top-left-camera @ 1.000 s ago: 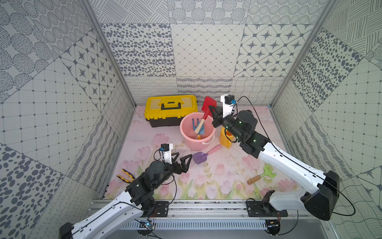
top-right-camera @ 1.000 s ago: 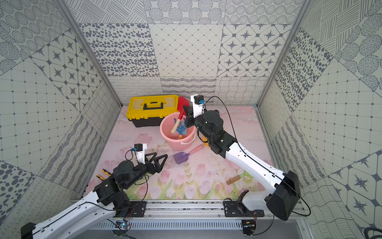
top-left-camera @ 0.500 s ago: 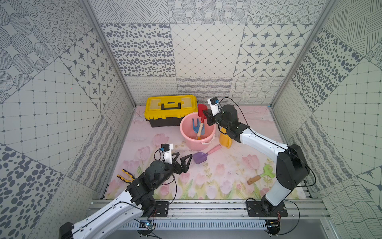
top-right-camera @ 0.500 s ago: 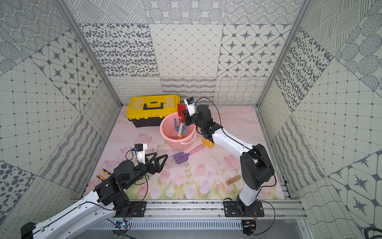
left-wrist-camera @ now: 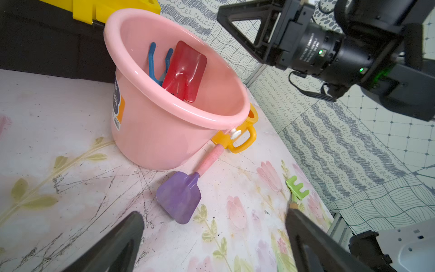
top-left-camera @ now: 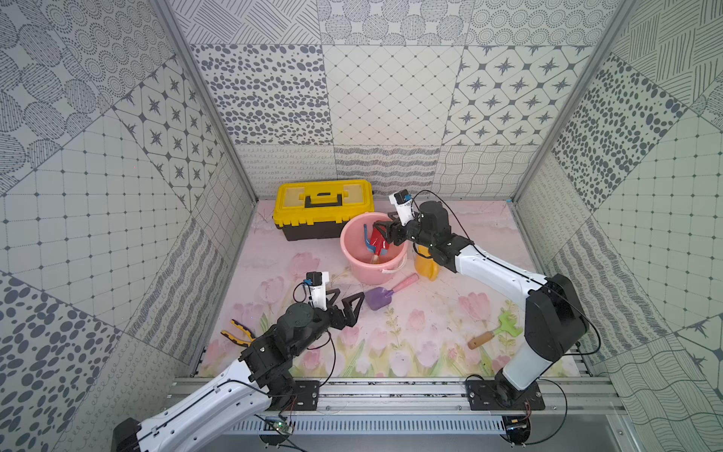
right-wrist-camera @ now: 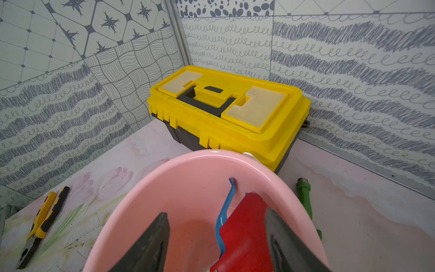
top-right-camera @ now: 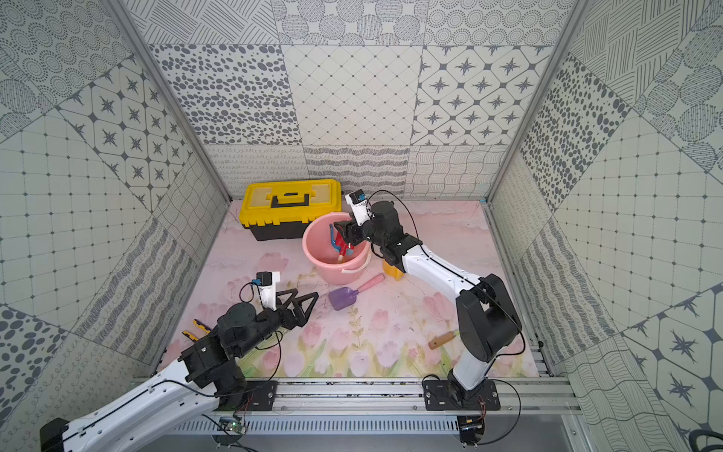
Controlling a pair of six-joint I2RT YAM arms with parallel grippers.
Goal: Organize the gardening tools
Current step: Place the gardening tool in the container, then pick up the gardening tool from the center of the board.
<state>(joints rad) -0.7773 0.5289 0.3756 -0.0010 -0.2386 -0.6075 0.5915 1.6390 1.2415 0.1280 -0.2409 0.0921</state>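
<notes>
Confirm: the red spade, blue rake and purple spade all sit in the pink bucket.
Only the red spade and blue rake sit in the pink bucket; the purple spade lies on the mat beside it, as the left wrist view shows.

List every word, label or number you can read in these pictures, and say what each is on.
No text reads clearly.
Sticker on the pink bucket: seen edge-on, unreadable.
White print on the right arm's black wrist motor: too small to read.

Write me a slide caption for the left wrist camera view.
Pink bucket holding a red spade and blue rake, with a purple spade lying on the floral mat beside it.
</notes>
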